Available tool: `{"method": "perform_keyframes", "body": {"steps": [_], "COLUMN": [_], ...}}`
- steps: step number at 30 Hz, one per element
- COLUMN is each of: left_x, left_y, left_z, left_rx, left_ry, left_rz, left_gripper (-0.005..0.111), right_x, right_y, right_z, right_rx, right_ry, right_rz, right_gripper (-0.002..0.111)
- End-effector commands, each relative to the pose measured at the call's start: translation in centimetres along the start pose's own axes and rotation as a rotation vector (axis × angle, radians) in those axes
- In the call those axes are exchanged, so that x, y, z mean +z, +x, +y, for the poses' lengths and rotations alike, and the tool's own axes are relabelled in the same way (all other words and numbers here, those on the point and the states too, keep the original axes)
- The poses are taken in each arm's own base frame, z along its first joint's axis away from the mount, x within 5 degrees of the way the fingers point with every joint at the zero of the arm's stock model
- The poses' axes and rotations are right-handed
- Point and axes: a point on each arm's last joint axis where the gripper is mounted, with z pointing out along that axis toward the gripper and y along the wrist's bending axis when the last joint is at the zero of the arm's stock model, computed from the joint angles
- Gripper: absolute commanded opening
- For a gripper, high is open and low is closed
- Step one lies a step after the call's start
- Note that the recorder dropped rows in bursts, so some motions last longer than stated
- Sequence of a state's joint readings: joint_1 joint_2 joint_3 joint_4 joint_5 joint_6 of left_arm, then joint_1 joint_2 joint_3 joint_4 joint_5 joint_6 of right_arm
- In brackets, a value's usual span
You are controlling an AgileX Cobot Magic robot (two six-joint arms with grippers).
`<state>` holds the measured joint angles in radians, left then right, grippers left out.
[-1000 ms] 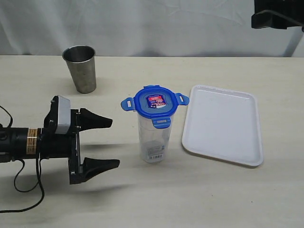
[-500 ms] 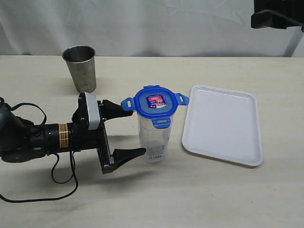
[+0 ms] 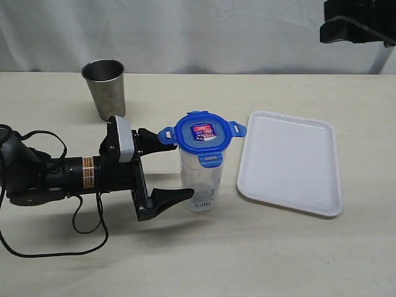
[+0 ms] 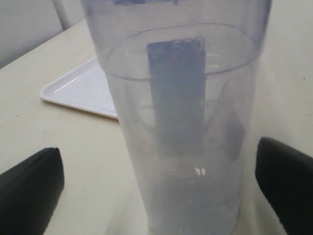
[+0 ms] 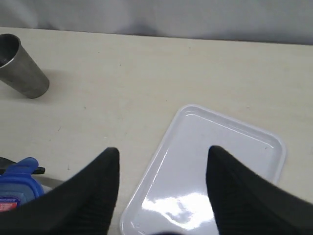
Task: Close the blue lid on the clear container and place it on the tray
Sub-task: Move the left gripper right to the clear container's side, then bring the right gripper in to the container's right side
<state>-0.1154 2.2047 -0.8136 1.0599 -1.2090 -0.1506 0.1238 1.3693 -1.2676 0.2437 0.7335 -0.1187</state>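
Exterior view: left claw [image 3: 176, 168] straddles clear container [image 3: 202, 179], gaps either side.

cut by frame edge: clear container [image 4: 181, 122] top, blue lid [image 5: 17, 188], right arm [image 3: 356, 25] | too small to read: lid sticker [image 3: 203, 130], container label [image 3: 202, 200] | hidden behind container: part of tray [image 4: 83, 90]

A steel cup [image 3: 104, 90] stands upright on the beige table [image 3: 278, 260], before a white curtain [image 3: 216, 31].
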Motion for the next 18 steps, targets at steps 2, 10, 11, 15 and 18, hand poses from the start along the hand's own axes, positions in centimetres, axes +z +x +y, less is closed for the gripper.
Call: {"method": "perform_keyframes", "body": {"steps": [2, 10, 11, 15, 18], "left_x": [0.1, 0.1, 0.1, 0.2, 0.2], "left_y": [-0.2, -0.2, -0.2, -0.4, -0.4], "left_z": [0.0, 0.3, 0.3, 0.5, 0.3], "left_rx": [-0.003, -0.013, -0.013, -0.006, 0.001], "left_ry": [0.003, -0.03, -0.03, -0.021, -0.002], "left_rz": [-0.014, -0.019, -0.019, -0.024, -0.021], "left_gripper": [0.103, 0.103, 0.103, 0.103, 0.103], "right_x": [1.0, 3.7, 4.1, 5.3, 6.7], "right_y": [0.2, 4.3, 5.1, 8.2, 10.7], "right_z": [-0.2, -1.2, -1.2, -1.2, -1.3], "right_rx": [0.009, 0.025, 0.045, 0.09, 0.132], "right_ry": [-0.008, 0.024, 0.018, -0.015, -0.039], "right_rz": [0.043, 0.139, 0.156, 0.237, 0.279], "right_gripper": [0.051, 0.023, 0.019, 0.015, 0.015]}}
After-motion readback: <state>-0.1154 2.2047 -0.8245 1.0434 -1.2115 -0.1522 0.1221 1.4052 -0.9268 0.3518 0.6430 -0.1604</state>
